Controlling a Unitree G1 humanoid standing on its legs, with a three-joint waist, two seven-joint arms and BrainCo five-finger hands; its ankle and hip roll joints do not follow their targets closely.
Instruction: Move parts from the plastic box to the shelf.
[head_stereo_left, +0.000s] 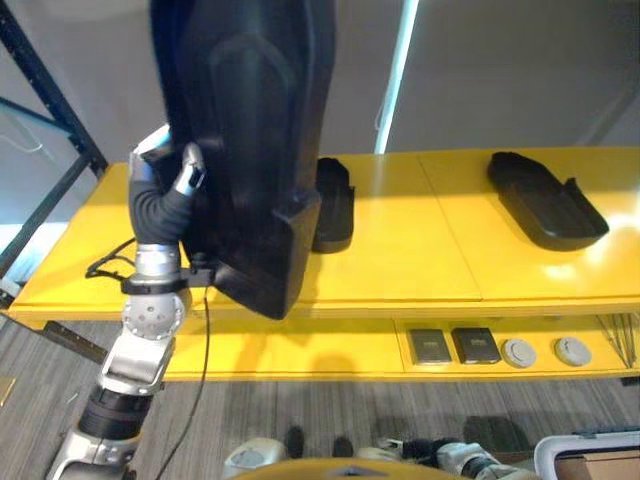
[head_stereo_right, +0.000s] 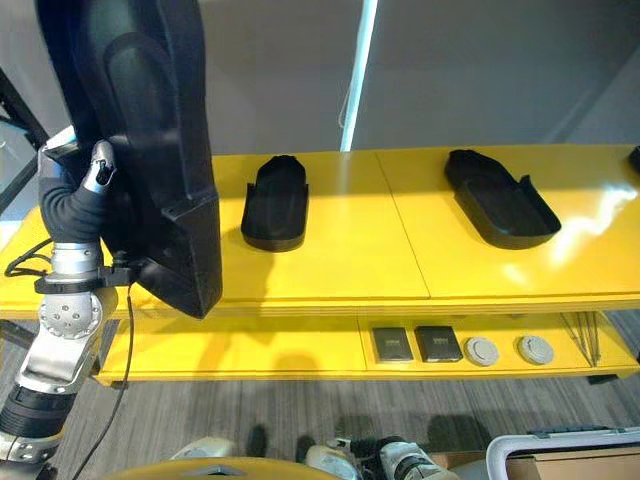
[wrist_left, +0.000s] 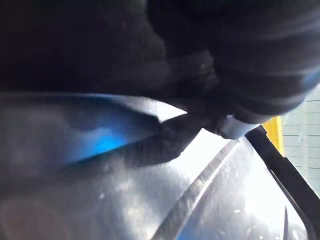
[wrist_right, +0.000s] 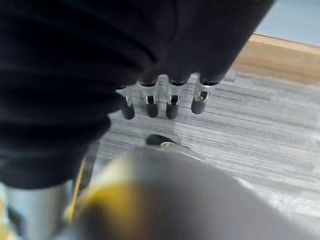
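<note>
A large black moulded part (head_stereo_left: 255, 150) stands upright over the left end of the yellow shelf (head_stereo_left: 400, 250), its lower end level with the shelf's front edge. My left hand (head_stereo_left: 178, 182) is shut on the part's left edge. Up close, the part's glossy surface (wrist_left: 150, 190) lies right against that hand. Two smaller black parts lie flat on the shelf, one in the middle (head_stereo_left: 335, 200) and one at the right (head_stereo_left: 545, 200). My right hand (wrist_right: 172, 102) hangs low over the grey floor, fingers straight and holding nothing.
The lower shelf level carries two dark square pads (head_stereo_left: 452, 346) and two round grey discs (head_stereo_left: 545, 352). The pale rim of a plastic box (head_stereo_left: 585, 442) shows at the lower right. A dark rack post (head_stereo_left: 40, 70) slants down past the shelf's left end.
</note>
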